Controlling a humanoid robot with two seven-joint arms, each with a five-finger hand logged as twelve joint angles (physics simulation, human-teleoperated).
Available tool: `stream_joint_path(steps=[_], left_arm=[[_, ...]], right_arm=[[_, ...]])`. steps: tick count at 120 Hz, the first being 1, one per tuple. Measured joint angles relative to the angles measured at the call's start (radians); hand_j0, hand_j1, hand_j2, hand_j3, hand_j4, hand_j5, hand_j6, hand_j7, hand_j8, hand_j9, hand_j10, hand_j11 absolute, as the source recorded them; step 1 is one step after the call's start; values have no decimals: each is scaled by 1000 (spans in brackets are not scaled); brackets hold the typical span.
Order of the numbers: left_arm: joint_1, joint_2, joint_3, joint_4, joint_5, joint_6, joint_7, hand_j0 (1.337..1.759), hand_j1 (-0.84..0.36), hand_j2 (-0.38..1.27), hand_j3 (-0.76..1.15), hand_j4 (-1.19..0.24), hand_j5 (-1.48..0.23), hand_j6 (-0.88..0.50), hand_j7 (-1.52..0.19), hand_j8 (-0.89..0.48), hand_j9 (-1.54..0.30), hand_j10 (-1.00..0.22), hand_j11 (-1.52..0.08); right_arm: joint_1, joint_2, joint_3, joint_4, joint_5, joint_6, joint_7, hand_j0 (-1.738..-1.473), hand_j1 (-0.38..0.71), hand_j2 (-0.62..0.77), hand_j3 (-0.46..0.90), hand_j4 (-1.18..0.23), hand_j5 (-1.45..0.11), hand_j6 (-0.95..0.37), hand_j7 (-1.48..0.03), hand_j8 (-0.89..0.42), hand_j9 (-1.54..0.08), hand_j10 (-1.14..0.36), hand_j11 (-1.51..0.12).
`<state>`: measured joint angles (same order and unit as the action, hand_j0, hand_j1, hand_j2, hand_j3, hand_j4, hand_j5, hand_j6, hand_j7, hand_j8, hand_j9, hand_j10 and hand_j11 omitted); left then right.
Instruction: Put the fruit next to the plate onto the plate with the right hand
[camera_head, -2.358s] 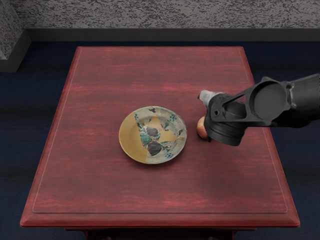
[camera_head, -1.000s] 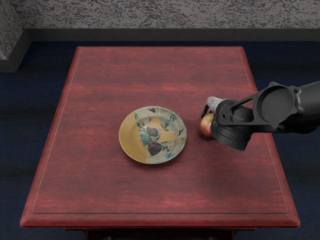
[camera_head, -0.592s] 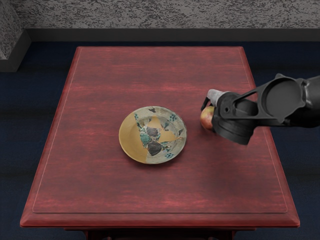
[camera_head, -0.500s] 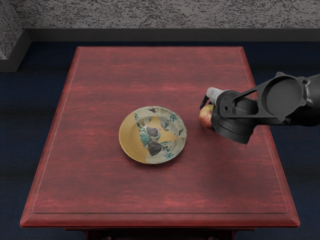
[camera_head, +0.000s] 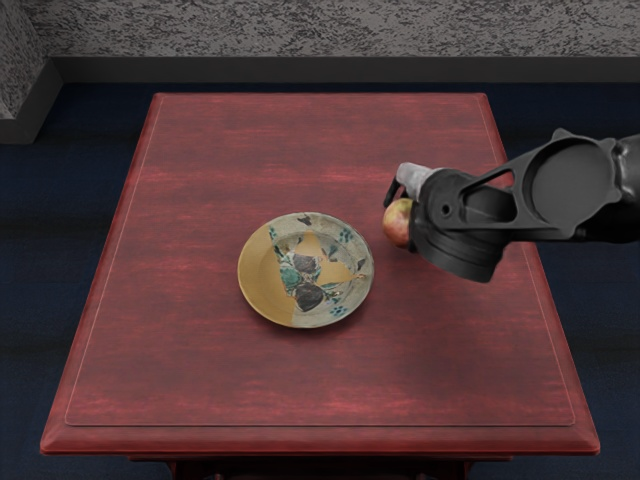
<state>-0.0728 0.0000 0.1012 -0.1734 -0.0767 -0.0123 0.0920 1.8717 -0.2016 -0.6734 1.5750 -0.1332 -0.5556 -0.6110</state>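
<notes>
1 small round fruit (camera_head: 397, 222), likely light, firm and slippery, sits clasped around its sides by the right hand's (camera_head: 418, 200) curled fingers, beside the plate (camera_head: 246, 270).

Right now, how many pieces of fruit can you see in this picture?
1. An apple, gripped by the right hand, is just right of the plate, outside its rim. The arm could be hiding something small behind it.
</notes>
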Motion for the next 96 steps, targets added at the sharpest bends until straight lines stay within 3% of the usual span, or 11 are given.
stream_joint_path(steps=[96], left_arm=[[1,0,0,0,0,0,0,1658,337,2,0,-10,-13,-10,-13,-10,-13,-10,-13]], right_arm=[[34,85,84,16,5,-7,0,-1658,143,-15,0,-443,-598,-330,-588,-353,-598,-443,-598]])
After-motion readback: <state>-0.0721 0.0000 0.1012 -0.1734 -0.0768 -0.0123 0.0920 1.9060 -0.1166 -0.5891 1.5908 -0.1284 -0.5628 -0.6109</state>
